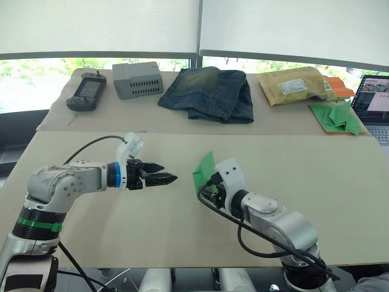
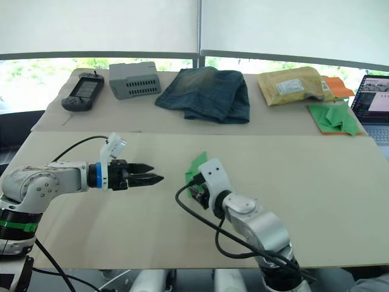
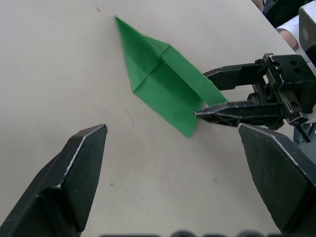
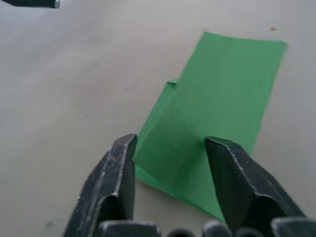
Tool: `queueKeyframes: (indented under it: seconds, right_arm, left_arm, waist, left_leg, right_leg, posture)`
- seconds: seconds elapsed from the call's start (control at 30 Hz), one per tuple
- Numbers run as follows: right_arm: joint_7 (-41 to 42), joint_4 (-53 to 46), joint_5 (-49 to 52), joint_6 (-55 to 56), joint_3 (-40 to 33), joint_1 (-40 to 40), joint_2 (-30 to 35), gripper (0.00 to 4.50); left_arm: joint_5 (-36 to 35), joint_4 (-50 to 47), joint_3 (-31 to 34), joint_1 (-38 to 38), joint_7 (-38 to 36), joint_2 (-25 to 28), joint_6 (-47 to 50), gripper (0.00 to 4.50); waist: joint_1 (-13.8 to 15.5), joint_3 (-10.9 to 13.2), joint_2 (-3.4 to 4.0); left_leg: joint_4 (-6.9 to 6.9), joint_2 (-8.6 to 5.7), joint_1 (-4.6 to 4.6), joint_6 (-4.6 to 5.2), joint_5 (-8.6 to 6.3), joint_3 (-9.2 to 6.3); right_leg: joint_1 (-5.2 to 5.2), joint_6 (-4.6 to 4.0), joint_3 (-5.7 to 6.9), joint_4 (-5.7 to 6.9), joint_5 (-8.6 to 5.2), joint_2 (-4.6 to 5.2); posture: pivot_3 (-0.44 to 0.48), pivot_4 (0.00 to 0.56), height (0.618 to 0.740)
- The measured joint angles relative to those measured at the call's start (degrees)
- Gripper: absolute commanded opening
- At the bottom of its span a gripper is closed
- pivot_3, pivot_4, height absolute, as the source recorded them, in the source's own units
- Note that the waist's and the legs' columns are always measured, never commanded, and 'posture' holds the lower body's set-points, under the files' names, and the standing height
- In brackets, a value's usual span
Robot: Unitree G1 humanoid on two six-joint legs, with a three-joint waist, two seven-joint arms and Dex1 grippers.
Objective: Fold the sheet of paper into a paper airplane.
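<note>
Beige tabletop (image 1: 340, 201) under folded green sheet of paper (image 3: 163, 79), window beyond.

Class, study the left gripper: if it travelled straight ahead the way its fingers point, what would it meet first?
Most likely the sheet of paper, lying ahead of the open left gripper, with the right gripper at its far edge. Bare table lies between; depth is uncertain.
</note>
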State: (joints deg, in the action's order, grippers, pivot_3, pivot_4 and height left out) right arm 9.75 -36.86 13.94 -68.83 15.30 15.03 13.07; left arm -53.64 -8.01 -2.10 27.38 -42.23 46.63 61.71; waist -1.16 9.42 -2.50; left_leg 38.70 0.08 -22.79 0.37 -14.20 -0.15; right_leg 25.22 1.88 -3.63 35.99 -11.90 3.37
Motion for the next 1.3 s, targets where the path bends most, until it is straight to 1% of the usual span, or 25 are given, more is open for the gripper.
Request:
queueKeyframes:
  seconds: [0.13, 0.17, 0.23, 0.33, 0.4, 0.47, 0.53, 0.57, 0.67, 0.73, 0.77, 0.87, 0.9, 1.0, 1.1, 1.17, 1.3]
  right_arm:
    - [0.3, -1.6, -0.5, 0.0, -0.1, 0.3, 3.5, 0.06]
    - [1.1, -1.8, -0.6, 0.4, 0.3, 0.6, 4.8, 0.02]
    - [4.4, -2.0, -1.1, 3.0, 2.0, 2.2, 10.6, 0.02]
    - [12.7, -2.1, -2.9, 12.6, 4.3, 3.6, 23.0, 0.02]
    - [19.1, -0.8, -4.6, 21.8, 5.0, 3.5, 30.2, 0.02]
    - [25.6, 3.1, -6.5, 32.3, 4.8, 3.3, 36.2, 0.02]
    - [30.6, 7.4, -7.7, 40.7, 4.7, 3.2, 39.3, 0.02]
    - [34.1, 11.4, -8.4, 47.5, 4.6, 3.8, 40.5, 0.02]
    - [40.7, 23.6, -10.9, 64.4, 4.6, 8.7, 40.8, 0.02]
    - [43.4, 29.2, -12.3, 73.4, 4.3, 11.5, 40.4, 0.02]
    - [45.2, 33.2, -13.2, 79.3, 4.6, 13.7, 39.1, 0.02]
    - [48.1, 42.1, -15.0, 90.7, 5.5, 18.3, 35.7, 0.02]
    - [48.9, 44.1, -15.1, 93.4, 5.7, 18.9, 34.7, 0.02]
    - [50.5, 47.9, -15.0, 98.2, 6.1, 19.7, 31.6, 0.02]
    - [51.5, 49.2, -15.2, 99.7, 6.5, 19.2, 30.2, 0.02]
    - [51.4, 49.2, -15.5, 99.2, 6.4, 18.1, 30.2, 0.02]
    - [49.8, 47.7, -16.1, 94.4, 5.8, 14.2, 30.1, 0.02]
  left_arm:
    - [1.6, 0.0, 0.1, 0.8, -1.2, -0.3, 0.2, 4.5]
    - [1.9, 0.0, 0.1, 0.9, -1.3, -0.5, 0.2, 4.5]
    - [2.4, 0.1, 0.1, 0.9, -1.8, -1.3, 0.2, 4.5]
    - [3.5, 0.7, 0.3, 1.0, -2.5, -1.6, -0.2, 4.5]
    - [4.3, 1.3, 0.6, 0.9, -3.3, -1.7, -0.3, 4.5]
    - [4.6, 1.2, 0.9, 0.7, -4.5, -1.6, -0.8, 4.5]
    - [5.1, 1.0, 1.0, 0.1, -5.6, -1.6, -1.7, 4.5]
    - [5.4, 0.5, 1.1, -0.7, -6.2, -1.5, -2.2, 4.5]
    - [6.1, -0.6, 1.2, -2.2, -7.9, -1.5, -3.5, 4.5]
    - [6.0, -1.3, 1.7, -2.7, -8.5, -1.6, -3.8, 4.5]
    - [4.9, -1.3, 2.7, -2.9, -8.9, -1.5, -2.6, 4.5]
    - [2.7, -1.9, 3.7, -3.4, -10.3, -1.2, -0.5, 4.5]
    - [2.5, -2.5, 3.8, -3.8, -10.6, -1.1, -0.2, 4.5]
    - [2.5, -2.5, 4.2, -4.5, -10.9, -1.0, -0.1, 4.5]
    - [2.7, -2.5, 4.3, -5.0, -10.9, -0.8, -0.1, 4.5]
    - [2.8, -2.6, 4.3, -5.2, -10.9, -0.8, -0.1, 4.5]
    - [3.0, -3.3, 4.3, -5.4, -10.9, -0.9, -0.3, 4.5]
  waist:
    - [-0.1, 0.0, 0.0]
    - [-0.2, 0.0, 0.0]
    - [-0.3, 0.0, 0.03]
    - [-0.4, 0.0, 0.03]
    - [-0.4, 0.0, 0.03]
    - [-0.4, 0.0, 0.01]
    - [-0.4, 0.0, 0.01]
    - [-0.6, 0.0, 0.0]
    - [-1.3, 0.1, -0.02]
    - [-1.3, 0.1, -0.02]
    - [-1.4, 0.1, -0.03]
    - [-1.4, 0.1, -0.02]
    - [-1.4, 0.1, -0.02]
    - [-1.3, 0.1, -0.02]
    - [-1.0, 0.1, 0.0]
    - [-0.8, 0.1, 0.0]
    - [-0.8, 0.1, 0.0]
  left_leg:
    - [0.03, 0.0, 0.0, 0.0, 0.0, 0.01]
    - [0.05, 0.0, 0.0, 0.01, 0.0, 0.01]
    - [0.09, -0.02, -0.01, 0.01, 0.0, 0.02]
    - [0.13, -0.03, -0.01, 0.04, -0.01, 0.03]
    - [0.13, -0.03, -0.02, 0.06, -0.02, 0.03]
    - [0.13, -0.01, -0.02, 0.09, -0.04, 0.04]
    - [0.14, -0.02, -0.01, 0.11, -0.05, 0.09]
    - [0.15, -0.01, 0.0, 0.12, -0.06, 0.13]
    - [0.21, 0.0, 0.01, 0.14, -0.04, 0.18]
    - [0.2, 0.05, 0.05, 0.15, -0.04, 0.16]
    - [0.2, 0.08, 0.06, 0.15, -0.04, 0.16]
    - [0.18, 0.1, 0.09, 0.15, -0.03, 0.17]
    - [0.18, 0.1, 0.09, 0.15, -0.04, 0.15]
    - [0.18, 0.12, 0.06, 0.16, -0.04, 0.12]
    - [0.21, 0.11, 0.03, 0.16, -0.04, 0.04]
    - [0.22, 0.1, 0.04, 0.16, -0.04, 0.0]
    - [0.23, 0.11, 0.07, 0.16, -0.04, -0.02]
  right_leg:
    - [-0.01, 0.18, 0.0, 0.0, -0.08, 0.0]
    - [-0.02, 0.22, 0.0, 0.0, -0.1, 0.0]
    - [-0.03, 0.29, -0.01, -0.01, -0.1, 0.02]
    - [-0.09, 0.36, 0.0, -0.07, -0.11, 0.01]
    - [-0.08, 0.38, 0.02, -0.09, -0.12, 0.0]
    - [-0.11, 0.39, 0.02, -0.11, -0.12, -0.01]
    - [-0.11, 0.39, 0.0, -0.12, -0.12, 0.01]
    - [-0.11, 0.39, -0.06, -0.12, -0.11, 0.01]
    - [-0.11, 0.41, -0.1, -0.1, -0.04, 0.01]
    - [-0.13, 0.4, -0.1, -0.07, -0.03, -0.03]
    - [-0.12, 0.39, -0.1, -0.05, -0.02, -0.06]
    - [-0.12, 0.32, -0.12, -0.02, 0.02, -0.07]
    - [-0.12, 0.1, -0.12, -0.01, 0.14, -0.06]
    - [-0.11, -0.04, -0.12, 0.0, 0.23, -0.02]
    - [-0.11, -0.04, -0.12, 0.01, 0.23, 0.07]
    - [-0.14, -0.04, -0.12, 0.0, 0.24, 0.09]
    - [-0.12, -0.05, -0.12, 0.11, 0.24, 0.06]
  posture:
    - [0.0, 0.15, 0.728]
    - [0.0, 0.15, 0.728]
    - [0.0, 0.15, 0.728]
    - [0.0, 0.15, 0.728]
    - [0.0, 0.15, 0.728]
    - [0.0, 0.15, 0.728]
    - [0.0, 0.15, 0.728]
    - [0.0, 0.15, 0.728]
    - [0.0, 0.15, 0.728]
    - [0.0, 0.15, 0.728]
    - [0.0, 0.15, 0.728]
    - [0.0, 0.15, 0.728]
    - [0.0, 0.15, 0.728]
    - [0.0, 0.15, 0.728]
    - [0.0, 0.15, 0.728]
    - [0.0, 0.15, 0.728]
    - [0.0, 0.15, 0.728]
